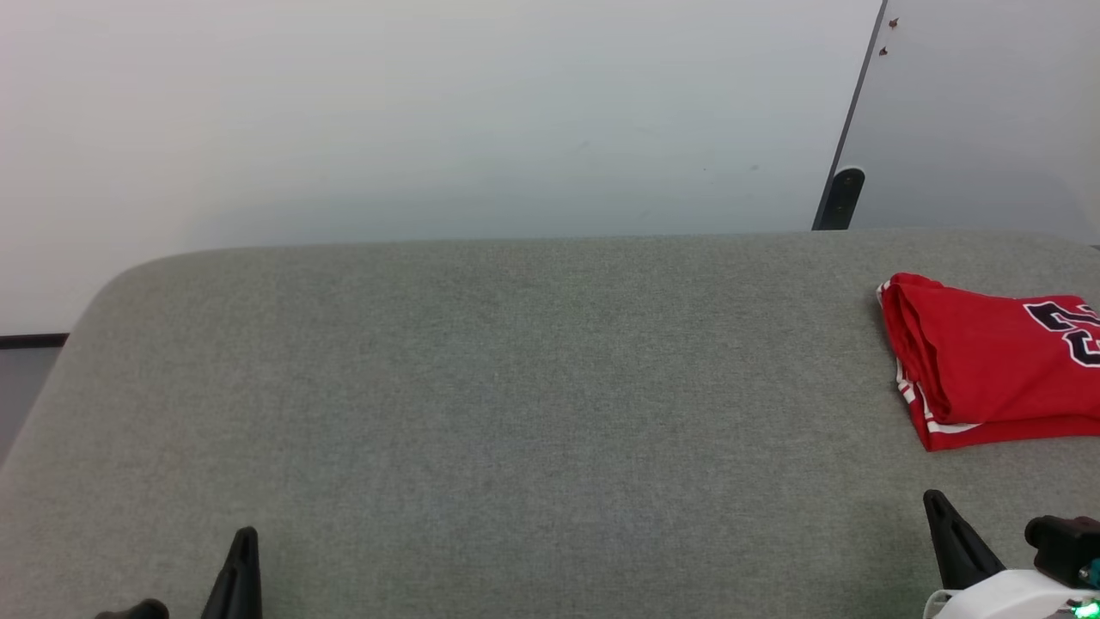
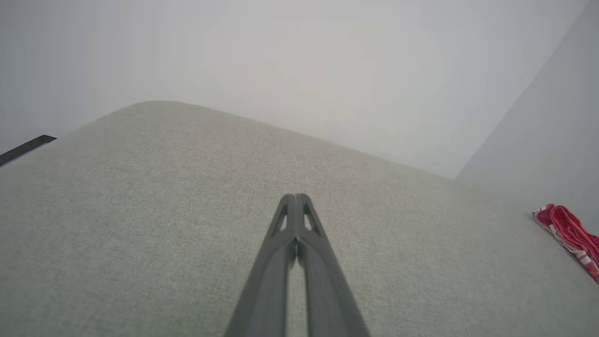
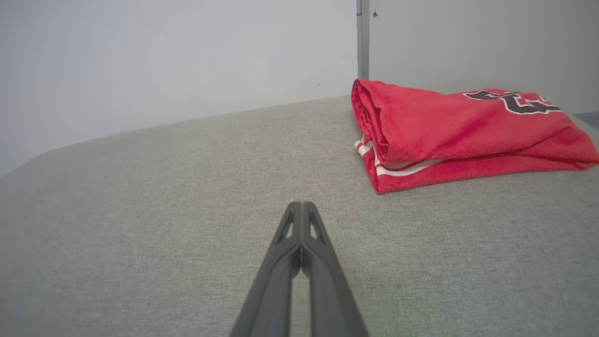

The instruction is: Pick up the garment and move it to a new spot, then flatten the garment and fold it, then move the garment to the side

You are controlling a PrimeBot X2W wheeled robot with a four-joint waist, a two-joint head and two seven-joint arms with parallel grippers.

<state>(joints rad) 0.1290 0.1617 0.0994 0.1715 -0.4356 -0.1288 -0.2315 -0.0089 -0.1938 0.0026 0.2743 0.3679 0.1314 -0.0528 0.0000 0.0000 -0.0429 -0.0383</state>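
Your left gripper (image 2: 295, 199) and right gripper (image 3: 302, 206) are pressed closed and empty. The folded red basketball shirt with black-and-white lettering (image 1: 988, 370) lies at the head view's right edge on the grey fabric tabletop (image 1: 516, 387). The task looks complete.

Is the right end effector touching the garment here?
Apart. The right wrist view shows the right end effector, shut, short of the garment, with a strip of bare grey surface between them.
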